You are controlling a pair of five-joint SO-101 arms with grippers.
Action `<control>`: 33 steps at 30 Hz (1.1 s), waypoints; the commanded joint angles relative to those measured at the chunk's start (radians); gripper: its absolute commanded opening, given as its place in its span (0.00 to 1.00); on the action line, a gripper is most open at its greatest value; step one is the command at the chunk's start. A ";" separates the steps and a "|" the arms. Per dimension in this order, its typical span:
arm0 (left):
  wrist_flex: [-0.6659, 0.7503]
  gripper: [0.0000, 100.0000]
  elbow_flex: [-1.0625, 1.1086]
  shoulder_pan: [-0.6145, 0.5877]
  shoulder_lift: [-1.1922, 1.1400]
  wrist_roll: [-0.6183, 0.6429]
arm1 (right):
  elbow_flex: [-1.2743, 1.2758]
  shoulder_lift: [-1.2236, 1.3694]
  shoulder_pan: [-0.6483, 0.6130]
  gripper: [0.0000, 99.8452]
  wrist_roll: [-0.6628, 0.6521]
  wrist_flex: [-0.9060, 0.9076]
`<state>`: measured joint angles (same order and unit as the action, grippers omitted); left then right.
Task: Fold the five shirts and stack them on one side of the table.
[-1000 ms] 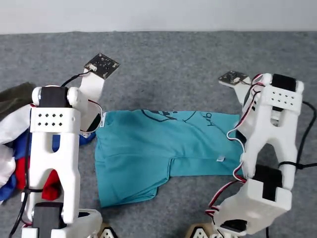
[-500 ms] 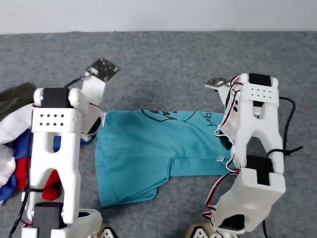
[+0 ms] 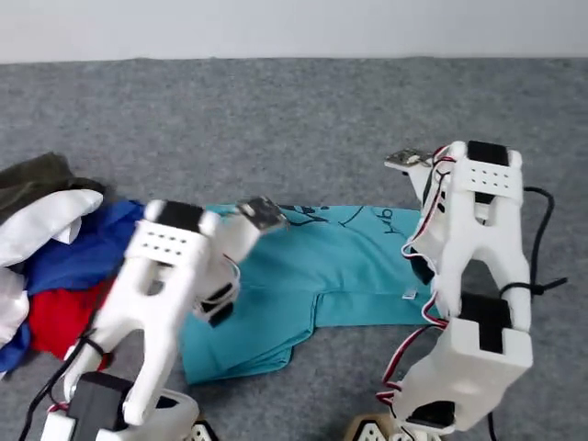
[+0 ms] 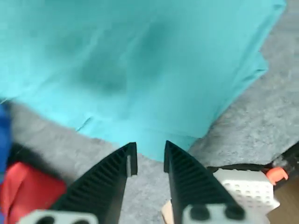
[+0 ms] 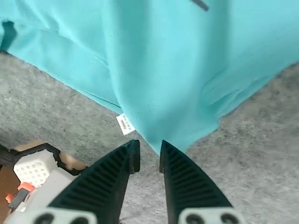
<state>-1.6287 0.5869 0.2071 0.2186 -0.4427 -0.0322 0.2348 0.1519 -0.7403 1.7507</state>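
The left gripper (image 4: 150, 156) and right gripper (image 5: 148, 154) hang slightly parted, pinching nothing. Each should bite the teal cloth shirt (image 3: 367, 266) squarely at its hem before lifting

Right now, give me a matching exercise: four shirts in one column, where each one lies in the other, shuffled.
Shirts:
1. teal shirt
2. olive shirt
3. red shirt
4. white shirt

Places:
A. in the pile, on the robot's side of the blue shirt
B. spread flat, mid-table
C. pile's end farthest from the robot
D. in the pile, between olive and blue

Pairs: 1-B; 2-C; 3-A; 4-D
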 commanded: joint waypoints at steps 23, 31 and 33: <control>0.242 0.18 0.277 0.100 0.034 -0.064 | -0.006 -0.062 0.162 0.08 0.051 0.041; 0.287 0.11 0.311 0.106 0.034 -0.066 | -0.006 -0.062 0.160 0.08 0.052 0.041; 0.301 0.09 0.325 0.106 0.034 -0.066 | -0.006 -0.062 0.160 0.08 0.052 0.041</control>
<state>-1.3495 0.9091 0.3084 0.2186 -0.4964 -0.0322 0.2348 0.3069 -0.6989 1.7507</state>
